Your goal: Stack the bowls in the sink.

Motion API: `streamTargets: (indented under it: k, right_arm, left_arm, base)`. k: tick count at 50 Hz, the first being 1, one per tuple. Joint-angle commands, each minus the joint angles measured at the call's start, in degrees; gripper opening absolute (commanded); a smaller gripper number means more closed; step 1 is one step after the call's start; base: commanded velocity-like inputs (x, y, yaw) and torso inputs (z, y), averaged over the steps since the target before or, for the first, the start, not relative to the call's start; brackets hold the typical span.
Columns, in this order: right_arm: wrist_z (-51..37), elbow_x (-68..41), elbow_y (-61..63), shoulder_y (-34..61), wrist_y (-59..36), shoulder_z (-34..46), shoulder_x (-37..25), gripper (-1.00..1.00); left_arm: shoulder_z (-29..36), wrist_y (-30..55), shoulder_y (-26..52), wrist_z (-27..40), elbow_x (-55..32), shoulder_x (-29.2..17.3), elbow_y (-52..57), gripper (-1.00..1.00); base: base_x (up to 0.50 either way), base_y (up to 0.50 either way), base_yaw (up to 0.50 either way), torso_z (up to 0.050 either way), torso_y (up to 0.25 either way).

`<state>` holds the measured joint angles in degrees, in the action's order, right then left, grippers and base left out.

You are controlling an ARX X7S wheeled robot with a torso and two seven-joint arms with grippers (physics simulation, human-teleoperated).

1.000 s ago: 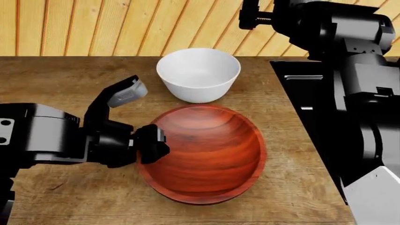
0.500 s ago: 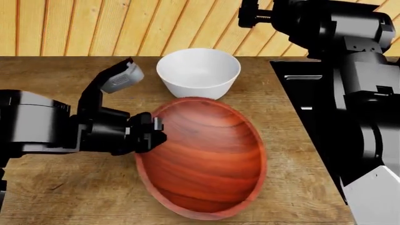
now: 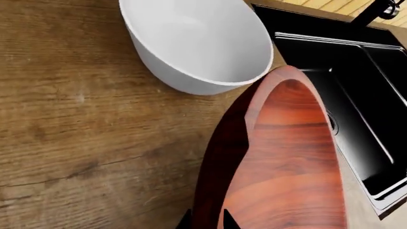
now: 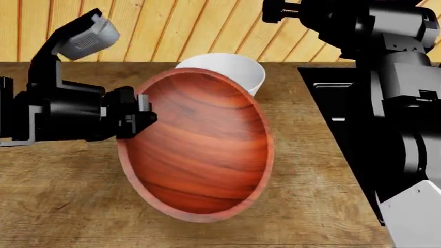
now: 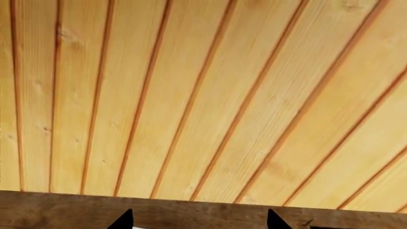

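Left gripper point(image 4: 138, 120) is clamping the rim of the wooden bowl point(image 4: 196, 147), holding it tilted above the counter point(image 4: 62, 196), just in front of the white bowl point(image 4: 238, 70). Right gripper point(image 5: 198, 222) is standing spread, holding nothing.

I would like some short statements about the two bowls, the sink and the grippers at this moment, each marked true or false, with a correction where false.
1. The left gripper holds the wooden bowl by its rim. True.
2. The wooden bowl lies flat on the countertop. False: it is lifted and tilted.
3. The white bowl is inside the sink. False: it stands on the countertop beside the sink.
4. The right gripper holds the white bowl. False: its fingertips are apart and it faces the wall.
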<state>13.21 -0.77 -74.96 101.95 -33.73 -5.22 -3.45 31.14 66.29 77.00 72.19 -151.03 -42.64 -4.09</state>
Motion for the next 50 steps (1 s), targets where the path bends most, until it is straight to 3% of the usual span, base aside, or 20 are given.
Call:
streamTargets:
  k: [1,19,35,50]
  right_arm:
    - [-0.2,-0.2,0.0,0.0,0.3,-0.9,0.2,1.0]
    - [-4.7,-1.4,0.0,-1.4,-2.1,-6.6,0.5,1.0]
    - [-18.1,-2.8,0.0,-2.7,-8.0,-25.8,1.6,1.0]
    - [-30.7,-1.1,0.0,-4.8,-7.9,-41.5,2.6,1.0]
  left_arm:
    - [-0.3,-2.8,4.4,3.7,-3.2,-5.0,2.9,-1.0]
    - [-3.9,-13.4,4.5,9.3,-0.2,-13.8,7.3,-1.0]
    - [-9.1,-25.0,2.6,11.7,5.9,-20.2,13.6,-1.0]
    - [-4.3,-27.6,6.9,16.7,8.3,-23.1,13.9,-1.0]
  base:
    - [0.0,0.0,0.0,0.0,0.0]
    - [0.0,0.0,0.0,0.0,0.0]
    - [0.0,0.0,0.0,0.0,0.0]
    - [0.0,0.0,0.0,0.0,0.0]
